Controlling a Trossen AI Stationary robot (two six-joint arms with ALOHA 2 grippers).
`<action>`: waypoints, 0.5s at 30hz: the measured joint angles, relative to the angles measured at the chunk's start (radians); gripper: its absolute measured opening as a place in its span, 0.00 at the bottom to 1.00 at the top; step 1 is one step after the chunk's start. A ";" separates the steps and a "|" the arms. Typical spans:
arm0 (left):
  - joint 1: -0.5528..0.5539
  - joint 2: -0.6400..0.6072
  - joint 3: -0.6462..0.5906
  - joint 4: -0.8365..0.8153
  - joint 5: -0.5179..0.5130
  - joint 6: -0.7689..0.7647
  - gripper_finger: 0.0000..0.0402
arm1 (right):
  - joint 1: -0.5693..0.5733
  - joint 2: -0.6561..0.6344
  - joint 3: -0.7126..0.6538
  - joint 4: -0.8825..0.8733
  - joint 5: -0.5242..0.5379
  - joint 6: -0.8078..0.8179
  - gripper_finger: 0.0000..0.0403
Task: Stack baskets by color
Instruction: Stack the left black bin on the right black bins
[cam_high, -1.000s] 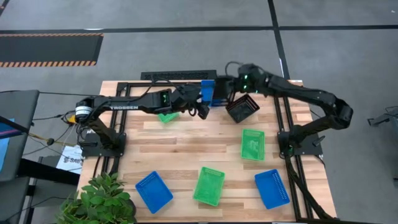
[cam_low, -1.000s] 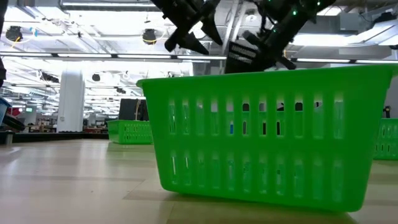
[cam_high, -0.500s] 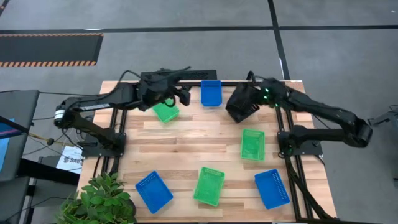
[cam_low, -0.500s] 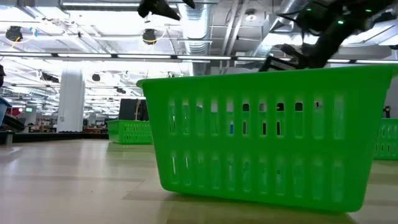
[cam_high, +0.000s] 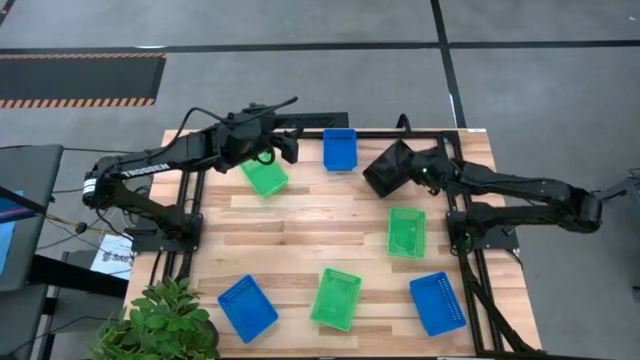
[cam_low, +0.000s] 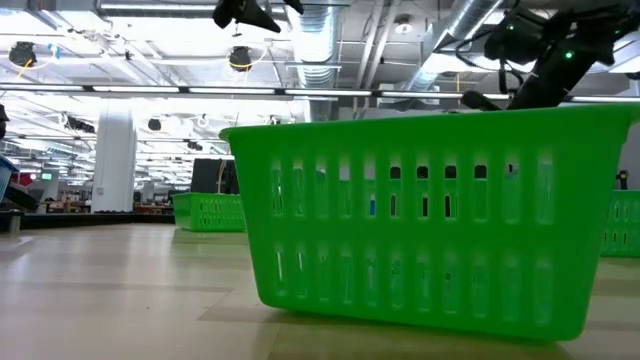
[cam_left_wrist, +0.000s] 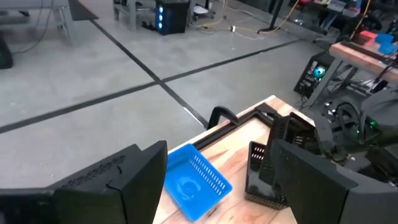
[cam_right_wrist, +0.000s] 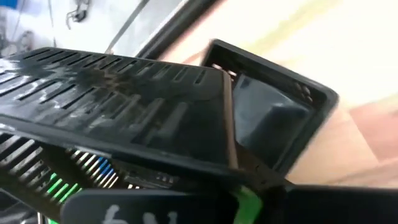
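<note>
My right gripper (cam_high: 412, 172) is shut on one black basket (cam_high: 385, 165), tipped over a second black basket at the table's far right; its wrist view fills with the held basket's slotted wall (cam_right_wrist: 124, 106). My left gripper (cam_high: 288, 148) hangs open and high at the far edge, between a green basket (cam_high: 265, 178) and a blue basket (cam_high: 339, 148) that lies flat on its bottom. The left wrist view shows that blue basket (cam_left_wrist: 189, 180) between the spread fingers, far below them, and the black baskets (cam_left_wrist: 264, 174) beyond. My right gripper holds the one black basket by the edge (cam_right_wrist: 227, 155) that faces the table's right side. It comes slanting down from the right. The held basket is tipped, the slotted wall turned up. The gripper hides the pads, and I cannot tell whether the held basket touches the table.
On the near half lie a green basket (cam_high: 406, 231), a second green basket (cam_high: 336, 298) that fills the low view (cam_low: 420, 220), and two blue baskets (cam_high: 247, 306) (cam_high: 437, 302). A leafy plant (cam_high: 165, 320) stands at the near left corner. Bare wood spans the middle.
My left gripper has drawn back from the blue basket toward the table's left and risen; that basket lies flat, as before. My right gripper has pulled back toward the table's right and sunk, rolling its wrist, and the held black basket has tipped over with it.
</note>
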 joint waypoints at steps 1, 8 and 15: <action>0.000 0.000 0.000 -0.003 0.000 0.000 0.68 | 0.007 0.000 -0.001 -0.011 0.001 0.015 0.06; 0.000 0.000 0.000 -0.004 0.026 -0.001 0.68 | 0.006 0.000 -0.001 -0.042 0.009 0.037 0.12; 0.000 0.000 0.000 -0.002 0.026 -0.001 0.68 | -0.003 0.000 -0.001 -0.040 -0.019 0.036 0.28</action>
